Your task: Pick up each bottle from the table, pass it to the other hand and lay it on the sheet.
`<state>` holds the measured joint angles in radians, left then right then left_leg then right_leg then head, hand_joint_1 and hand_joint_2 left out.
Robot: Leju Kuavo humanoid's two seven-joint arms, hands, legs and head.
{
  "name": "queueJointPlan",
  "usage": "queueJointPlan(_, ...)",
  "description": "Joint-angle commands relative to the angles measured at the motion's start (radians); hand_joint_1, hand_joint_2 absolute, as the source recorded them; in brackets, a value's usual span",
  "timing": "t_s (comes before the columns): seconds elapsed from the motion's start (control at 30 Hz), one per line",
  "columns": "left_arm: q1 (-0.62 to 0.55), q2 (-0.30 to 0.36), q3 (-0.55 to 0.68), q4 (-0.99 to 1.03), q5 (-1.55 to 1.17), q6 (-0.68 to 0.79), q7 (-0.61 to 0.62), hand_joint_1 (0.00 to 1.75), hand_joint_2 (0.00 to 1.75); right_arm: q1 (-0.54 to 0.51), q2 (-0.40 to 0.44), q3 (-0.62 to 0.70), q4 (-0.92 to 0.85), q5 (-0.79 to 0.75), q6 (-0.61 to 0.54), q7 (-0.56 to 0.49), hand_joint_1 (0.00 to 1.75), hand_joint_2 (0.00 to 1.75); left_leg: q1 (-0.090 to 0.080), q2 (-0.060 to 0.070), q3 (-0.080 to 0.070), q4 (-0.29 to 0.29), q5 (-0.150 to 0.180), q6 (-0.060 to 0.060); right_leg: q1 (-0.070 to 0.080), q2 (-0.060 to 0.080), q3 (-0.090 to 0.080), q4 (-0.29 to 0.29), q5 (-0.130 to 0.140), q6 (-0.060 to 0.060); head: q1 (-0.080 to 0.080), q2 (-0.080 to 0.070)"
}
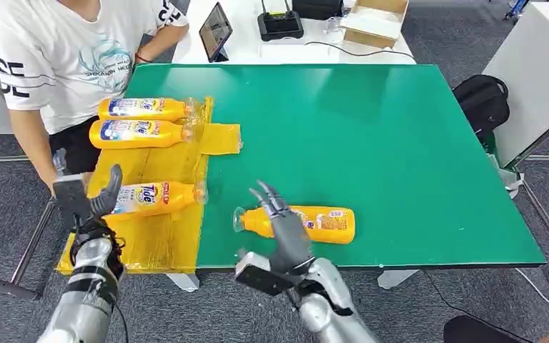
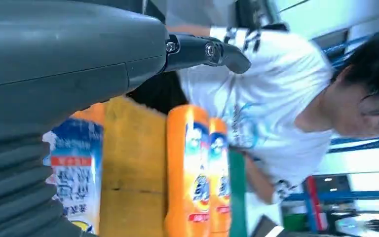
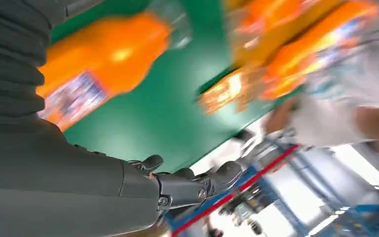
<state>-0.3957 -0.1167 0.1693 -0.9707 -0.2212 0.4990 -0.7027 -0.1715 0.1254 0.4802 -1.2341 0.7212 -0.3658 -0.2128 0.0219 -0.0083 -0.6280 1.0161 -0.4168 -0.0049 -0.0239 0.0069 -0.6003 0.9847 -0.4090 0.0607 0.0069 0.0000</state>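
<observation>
Loose bottle (image 1: 307, 222): lies lengthwise along table's (image 1: 400, 143) near edge, directly beyond right robot hand (image 1: 280, 218), fingers spread, empty; nearer than the left.

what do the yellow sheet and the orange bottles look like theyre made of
Yellow sheet: seems thin plastic film, glossy; it shows wrinkles, shiny streaks and a crumpled edge on the green table.

Orange bottle on the table: probably smooth plastic, clear at the neck, orange perhaps from its contents, with a printed label. The three bottles on the sheet, such as the nearest one, look the same.
</observation>
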Motion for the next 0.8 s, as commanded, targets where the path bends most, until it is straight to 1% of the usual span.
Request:
queueJointPlan(0.03,0.122,-0.016,-0.069,-0.242,0.001,0.013,0.005,0.0,1.75,-0.044,-0.106,-0.062,-0.049,0.119,-0.024,0.077,0.0,1.75,0.0,0.001,0.002,0.0,-0.001,0.002,0.0,0.0,0.002,0.0,-0.001,-0.002,0.0,0.0)
queueJointPlan(0.1,0.122,-0.016,-0.069,-0.242,0.001,0.013,0.005,0.0,1.75,-0.044,-0.106,-0.062,-0.049,0.119,-0.024,0.077,0.0,1.75,0.0,0.001,0.001,0.0,-0.001,0.001,0.001,-0.001,0.001,0.0,-0.001,-0.002,0.0,0.0)
queueJointPlan(0.17,0.113,-0.014,-0.072,-0.217,0.003,-0.008,0.005,0.0,1.75,-0.048,-0.107,-0.058,-0.035,0.162,-0.014,0.113,0.0,1.75,0.0,0.001,0.001,0.0,-0.001,0.002,0.001,-0.001,0.001,0.0,-0.001,-0.003,0.0,0.0)
queueJointPlan(0.3,0.133,-0.026,-0.064,-0.184,-0.018,-0.048,0.005,0.0,1.75,-0.059,-0.138,-0.098,0.021,0.169,0.097,0.185,0.0,1.75,0.0,0.0,0.001,-0.001,-0.001,0.002,0.0,-0.001,0.001,-0.001,-0.001,-0.002,0.0,0.0)
queueJointPlan(0.37,0.138,-0.027,-0.065,-0.178,-0.019,-0.064,0.005,0.0,1.75,-0.065,-0.141,-0.109,0.061,0.157,0.137,0.198,0.0,1.75,0.0,0.0,0.004,-0.001,-0.001,0.002,0.0,-0.001,0.004,-0.002,-0.001,-0.002,0.0,0.0)
queueJointPlan(0.4,0.137,-0.027,-0.067,-0.163,-0.027,-0.081,0.005,0.0,1.75,-0.077,-0.139,-0.118,0.114,0.126,0.182,0.198,0.0,1.75,0.0,0.0,0.003,-0.001,-0.001,0.002,0.0,-0.001,0.003,-0.002,0.0,-0.002,0.0,0.0)
queueJointPlan(0.43,0.133,-0.029,-0.067,-0.153,-0.031,-0.088,0.005,0.0,1.75,-0.089,-0.139,-0.119,0.149,0.11,0.203,0.197,0.0,1.75,0.0,0.0,0.002,-0.001,-0.001,0.001,0.0,-0.001,0.002,-0.001,0.0,-0.001,0.0,0.0)
queueJointPlan(0.47,0.128,-0.031,-0.066,-0.14,-0.029,-0.103,0.005,0.0,1.75,-0.102,-0.139,-0.119,0.182,0.095,0.221,0.194,0.0,1.75,0.0,0.001,0.004,-0.002,-0.001,0.002,0.001,-0.001,0.005,-0.003,0.0,-0.002,0.0,0.0)
queueJointPlan(0.53,0.125,-0.033,-0.066,-0.137,-0.031,-0.103,0.005,0.0,1.75,-0.108,-0.139,-0.12,0.195,0.09,0.223,0.189,0.0,1.75,0.0,0.0,0.001,-0.001,0.0,0.001,0.0,-0.001,0.002,-0.002,0.0,-0.002,0.0,0.0)
queueJointPlan(0.57,0.121,-0.035,-0.066,-0.133,-0.033,-0.101,0.005,0.0,1.75,-0.115,-0.139,-0.121,0.206,0.086,0.222,0.184,0.0,1.75,0.0,0.0,0.004,-0.002,-0.001,0.002,0.001,-0.001,0.004,-0.002,0.0,-0.003,0.0,0.0)
queueJointPlan(0.63,0.121,-0.035,-0.066,-0.133,-0.033,-0.101,0.005,0.0,1.75,-0.115,-0.139,-0.121,0.206,0.086,0.222,0.184,0.0,1.75,0.0,0.0,0.001,-0.001,0.0,0.001,0.0,-0.001,0.001,-0.001,0.0,-0.002,0.0,0.0)
queueJointPlan(0.7,0.117,-0.039,-0.058,-0.114,-0.041,-0.118,0.005,0.0,1.75,-0.128,-0.141,-0.11,0.227,0.104,0.222,0.219,0.0,1.75,0.0,0.001,0.002,-0.001,-0.001,0.001,0.0,0.0,0.002,-0.001,0.0,-0.002,-0.001,0.0)
queueJointPlan(0.8,0.113,-0.048,-0.06,-0.098,-0.05,-0.137,0.005,0.0,1.75,-0.166,-0.142,-0.106,0.309,0.097,0.244,0.234,0.0,1.75,0.0,0.001,0.003,-0.001,-0.001,0.001,0.001,-0.001,0.003,-0.001,0.0,-0.003,0.0,0.0)
